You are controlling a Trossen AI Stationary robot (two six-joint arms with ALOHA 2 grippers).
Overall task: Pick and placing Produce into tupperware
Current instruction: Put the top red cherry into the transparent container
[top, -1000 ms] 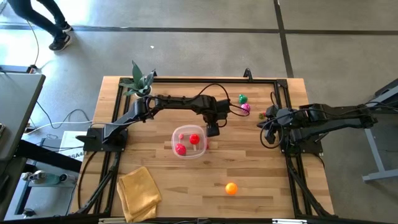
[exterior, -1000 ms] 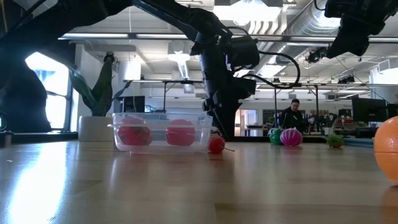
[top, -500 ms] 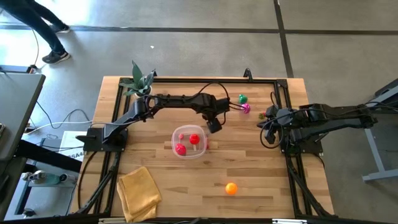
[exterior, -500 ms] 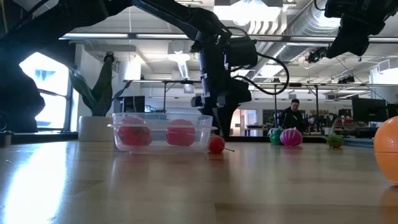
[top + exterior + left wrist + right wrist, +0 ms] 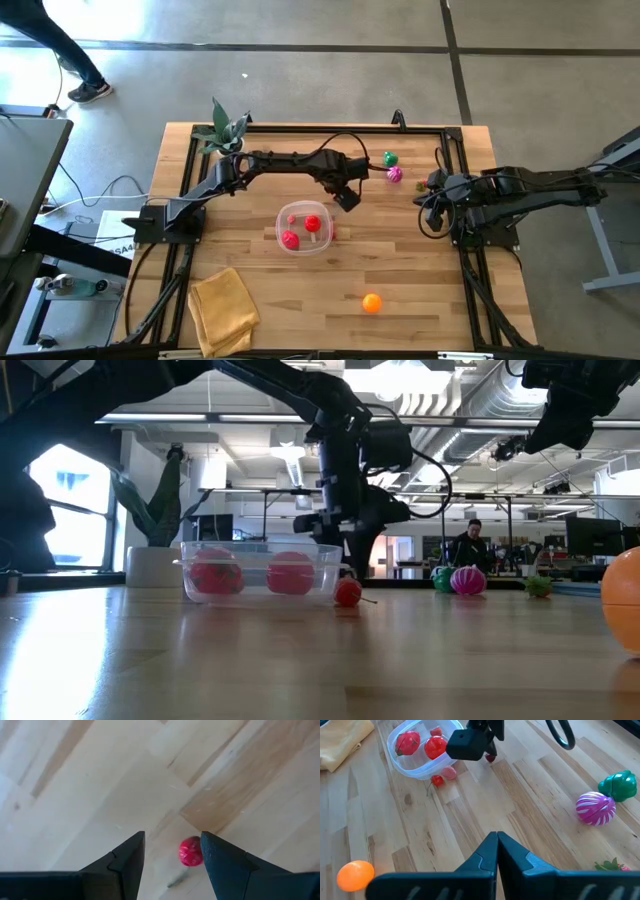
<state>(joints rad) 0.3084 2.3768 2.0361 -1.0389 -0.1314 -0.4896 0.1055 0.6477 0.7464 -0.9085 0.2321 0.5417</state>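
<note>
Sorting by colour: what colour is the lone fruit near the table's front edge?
Orange; clearest in the high view.

High view: bright, even daylight, soft shadows under arms. Low view: backlit; window (image 5: 70, 510) at 9 o'clock blown out, ceiling lights (image 5: 400, 375) at 12 glaring, arms silhouetted, sheen on table (image 5: 300, 660). Left wrist view: soft, slightly blurred.

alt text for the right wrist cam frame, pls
The right gripper, fingers shut and empty, looks across the wooden table at the left gripper beside a clear tub holding red toy produce. Loose on the table lie a small red piece, an orange ball and pink and green pieces.
</note>
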